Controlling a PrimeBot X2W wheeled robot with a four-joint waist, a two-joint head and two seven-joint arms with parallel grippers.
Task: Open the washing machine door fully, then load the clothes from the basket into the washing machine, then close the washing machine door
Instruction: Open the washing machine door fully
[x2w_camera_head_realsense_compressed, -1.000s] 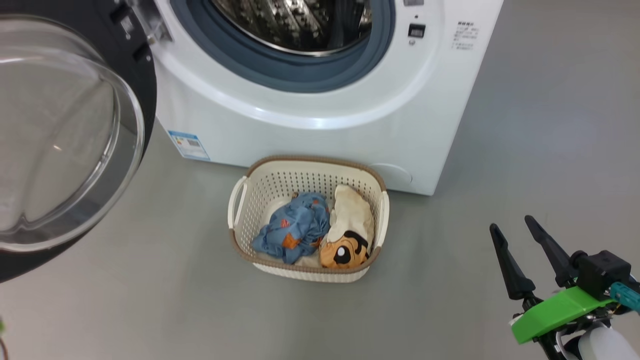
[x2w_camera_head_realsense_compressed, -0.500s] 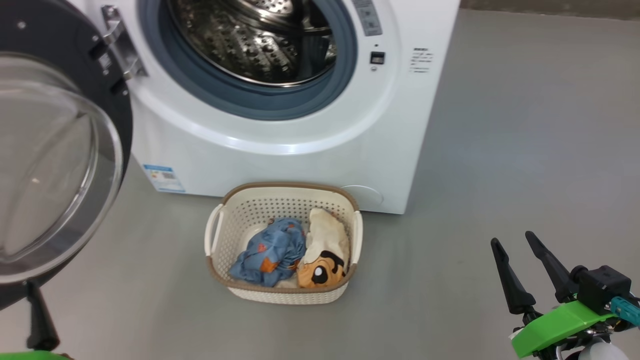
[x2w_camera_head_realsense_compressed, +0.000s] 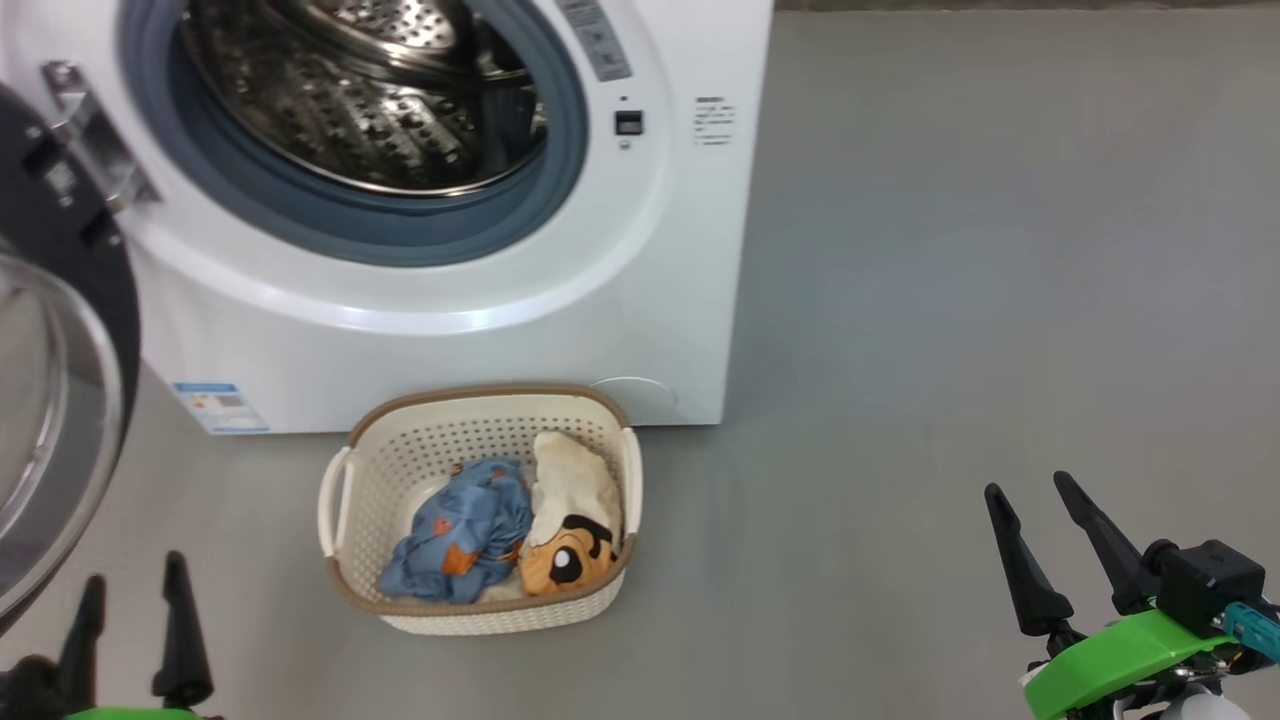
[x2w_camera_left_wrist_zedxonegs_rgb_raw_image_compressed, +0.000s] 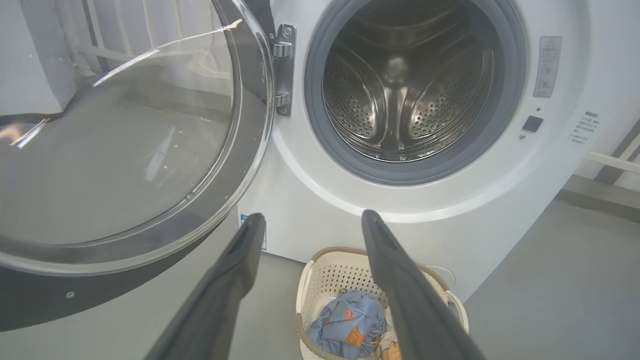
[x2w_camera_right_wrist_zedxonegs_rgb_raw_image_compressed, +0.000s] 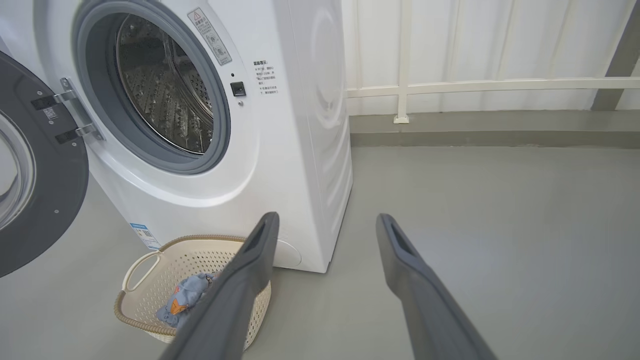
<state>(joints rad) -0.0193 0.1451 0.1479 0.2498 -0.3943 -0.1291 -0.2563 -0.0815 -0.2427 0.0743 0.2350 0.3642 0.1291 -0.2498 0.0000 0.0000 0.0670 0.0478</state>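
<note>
Door (x2w_camera_left_wrist_zedxonegs_rgb_raw_image_compressed: 125, 150) open, loading is next: left gripper (x2w_camera_head_realsense_compressed: 135, 640) and right gripper (x2w_camera_head_realsense_compressed: 1027, 487), both spread empty, must reach clothes (x2w_camera_head_realsense_compressed: 470, 530) in the basket (x2w_camera_head_realsense_compressed: 480, 392)

A bare laundry corner — white washing machine (x2w_camera_head_realsense_compressed: 450, 330), grey floor (x2w_camera_head_realsense_compressed: 950, 300) (railed white wall (x2w_camera_right_wrist_zedxonegs_rgb_raw_image_compressed: 475, 50) behind).

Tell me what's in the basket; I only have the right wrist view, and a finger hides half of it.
Observer: Two garments lie side by side in the basket: a blue one and a cream one with a cartoon face.
Operator: Anything in the drum?
Observer: No; the left wrist view looks straight in, and it's bare steel.
Operator: And the left gripper?
Observer: Open, holding nothing, low in the head view's left corner.
</note>
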